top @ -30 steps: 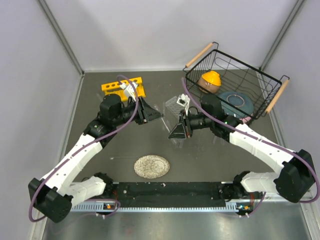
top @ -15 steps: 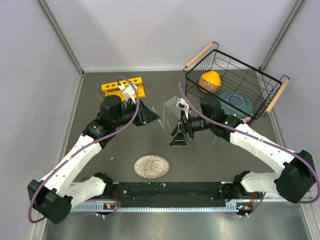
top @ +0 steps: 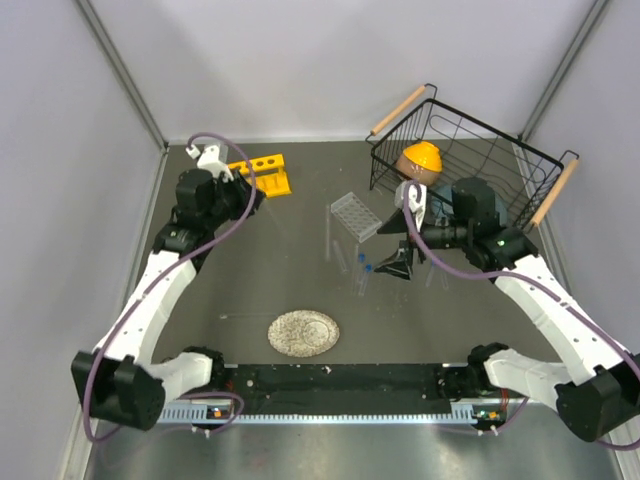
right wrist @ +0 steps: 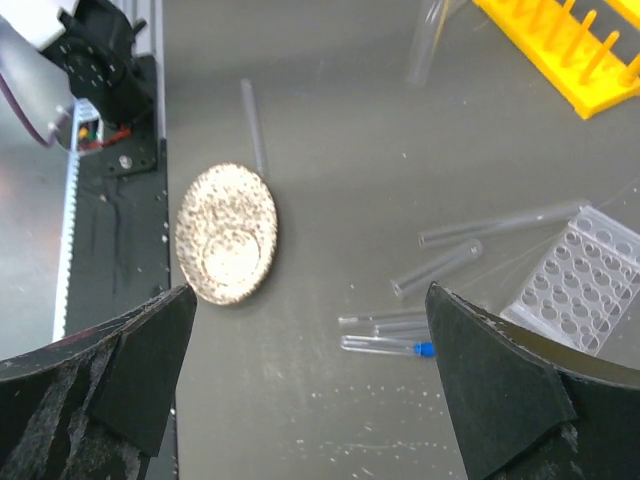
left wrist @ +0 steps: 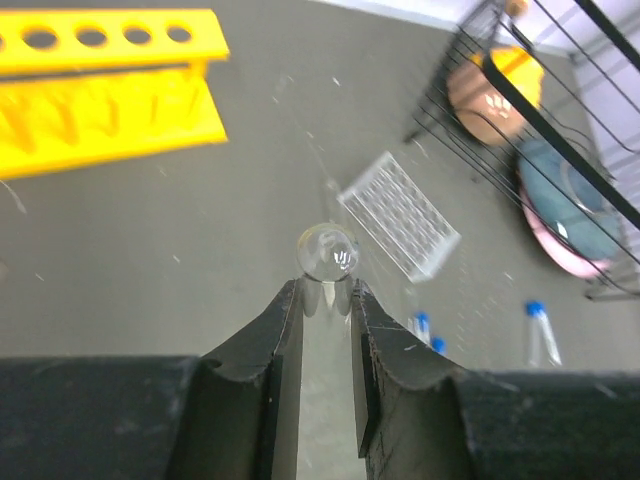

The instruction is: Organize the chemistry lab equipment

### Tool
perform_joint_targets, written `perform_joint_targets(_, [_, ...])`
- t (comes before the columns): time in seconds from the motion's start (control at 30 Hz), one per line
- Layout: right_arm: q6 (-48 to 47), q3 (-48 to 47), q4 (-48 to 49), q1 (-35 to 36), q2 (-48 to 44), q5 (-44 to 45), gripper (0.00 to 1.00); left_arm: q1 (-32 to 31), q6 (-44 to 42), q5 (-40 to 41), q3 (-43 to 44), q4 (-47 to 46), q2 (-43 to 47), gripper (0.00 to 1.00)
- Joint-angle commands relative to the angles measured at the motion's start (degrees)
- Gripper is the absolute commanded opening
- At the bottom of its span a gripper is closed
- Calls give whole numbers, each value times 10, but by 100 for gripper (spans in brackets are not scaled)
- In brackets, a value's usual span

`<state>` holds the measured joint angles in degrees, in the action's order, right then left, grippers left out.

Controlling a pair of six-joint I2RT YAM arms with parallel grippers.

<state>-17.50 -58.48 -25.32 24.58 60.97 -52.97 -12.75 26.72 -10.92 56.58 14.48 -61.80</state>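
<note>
Test tube (left wrist: 327, 250) clamped in left tool (left wrist: 325, 290), long axis along fingers (left wrist: 280, 340) (rounded end outward); right tool (right wrist: 310, 300) spread wide.

Both the left arm (top: 150, 300) and the right arm (top: 550, 315) wear smooth white shells between bulky black joint housings, and a purple cable (top: 452, 270) loops loosely along each. The left gripper (left wrist: 325, 292) and right gripper (right wrist: 310, 300) are matte black, with wedge-shaped fingers (left wrist: 272, 345) whose faces show fine scuffs. A small red light (top: 497, 240) glows on the right arm's black wrist housing.
</note>
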Motion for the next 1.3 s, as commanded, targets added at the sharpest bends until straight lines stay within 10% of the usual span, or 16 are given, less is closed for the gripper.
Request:
perform_joint_targets(0.0, [-103, 34, -21, 1, 4, 16, 99, 20, -100, 48, 67, -107, -72, 14])
perform_joint_targets(0.47, [-130, 86, -5, 0, 16, 16, 99, 28, -171, 91, 266, -140, -316, 14])
perform_joint_targets(1.27, [-135, 85, -16, -8, 35, 14, 99, 28, -207, 104, 403, -116, -462, 14])
